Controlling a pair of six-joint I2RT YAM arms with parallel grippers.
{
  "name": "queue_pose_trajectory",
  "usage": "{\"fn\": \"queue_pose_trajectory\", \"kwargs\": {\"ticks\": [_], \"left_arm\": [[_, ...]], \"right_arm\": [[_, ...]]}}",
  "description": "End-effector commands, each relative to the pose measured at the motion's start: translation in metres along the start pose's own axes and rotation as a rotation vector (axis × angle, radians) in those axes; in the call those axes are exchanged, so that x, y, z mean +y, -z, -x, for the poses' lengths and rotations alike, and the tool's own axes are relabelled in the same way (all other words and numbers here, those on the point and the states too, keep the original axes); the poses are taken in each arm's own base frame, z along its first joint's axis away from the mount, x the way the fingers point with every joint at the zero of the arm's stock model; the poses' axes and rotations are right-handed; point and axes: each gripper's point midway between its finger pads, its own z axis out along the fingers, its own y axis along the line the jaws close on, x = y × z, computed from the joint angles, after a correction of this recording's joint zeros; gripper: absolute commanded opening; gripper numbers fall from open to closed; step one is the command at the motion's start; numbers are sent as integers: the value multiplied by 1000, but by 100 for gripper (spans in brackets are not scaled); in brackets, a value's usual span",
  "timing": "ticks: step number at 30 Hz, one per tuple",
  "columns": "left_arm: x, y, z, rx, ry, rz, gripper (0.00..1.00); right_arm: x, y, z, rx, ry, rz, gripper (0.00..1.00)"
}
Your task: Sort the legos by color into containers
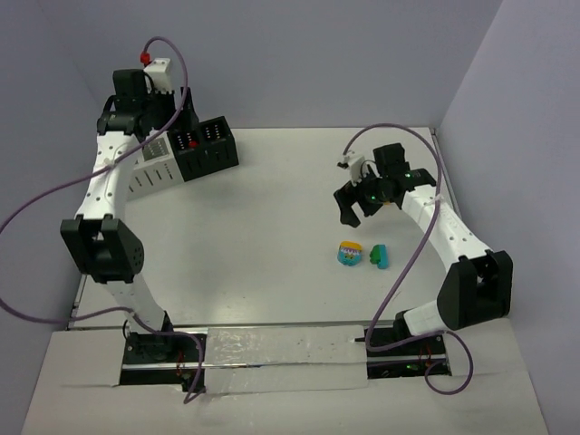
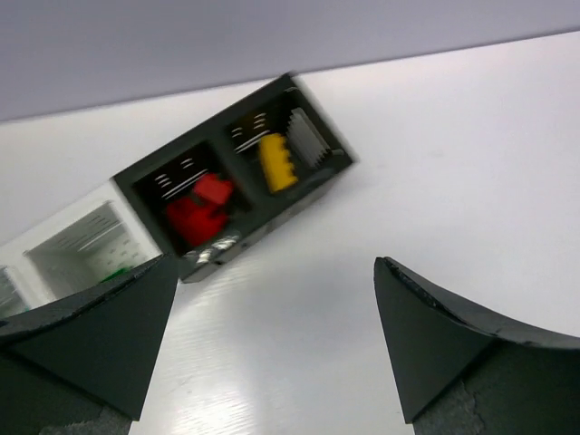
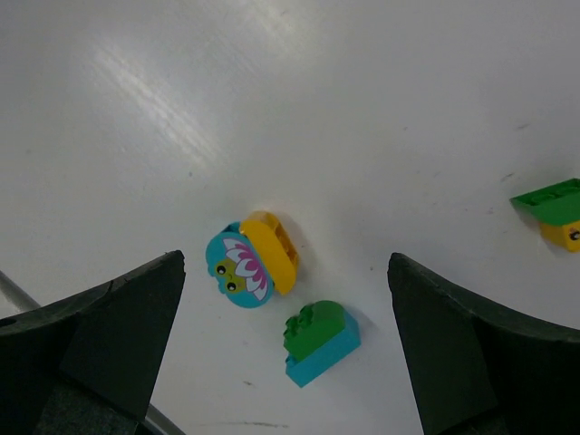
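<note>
The black container [image 2: 313, 177] holds red legos [image 2: 199, 213] in one recess and a yellow lego [image 2: 276, 163] in the other. The white container [image 2: 82, 245] sits beside it with a bit of green inside. My left gripper [image 2: 276, 272] hovers open above the table just in front of them, holding nothing. My right gripper [image 3: 285, 263] is open over a rounded cyan-and-yellow lego [image 3: 249, 263] and a green-on-teal lego [image 3: 319, 340], touching neither. From above, these two [image 1: 349, 254] [image 1: 379, 257] lie in front of the right gripper [image 1: 358, 210].
A green-and-yellow piece [image 3: 557, 213] lies at the right edge of the right wrist view. Both containers [image 1: 204, 145] stand at the far left by the back wall. Side walls close in the table, and a taped strip [image 1: 272, 353] runs along its near edge.
</note>
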Motion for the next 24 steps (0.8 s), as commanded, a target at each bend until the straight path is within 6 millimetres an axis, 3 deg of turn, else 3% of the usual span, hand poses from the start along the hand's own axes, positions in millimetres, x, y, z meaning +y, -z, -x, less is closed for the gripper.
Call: {"fn": "queue_pose_trajectory", "kwargs": {"ticks": [1, 6, 12, 18, 24], "left_arm": [[-40, 45, 17, -114, -21, -122, 99], [-67, 90, 5, -225, -70, -221, 99], [-96, 112, -25, -170, -85, -356, 99], [-112, 115, -62, -116, -66, -383, 99], [-120, 114, -84, -79, -27, -409, 99]], "right_arm": [[20, -7, -38, 138, 144, 55, 100], [35, -25, -73, 230, 277, 131, 100], [31, -48, -98, 283, 375, 143, 100], [30, -71, -110, 327, 385, 172, 100], [29, -83, -113, 331, 403, 175, 99]]}}
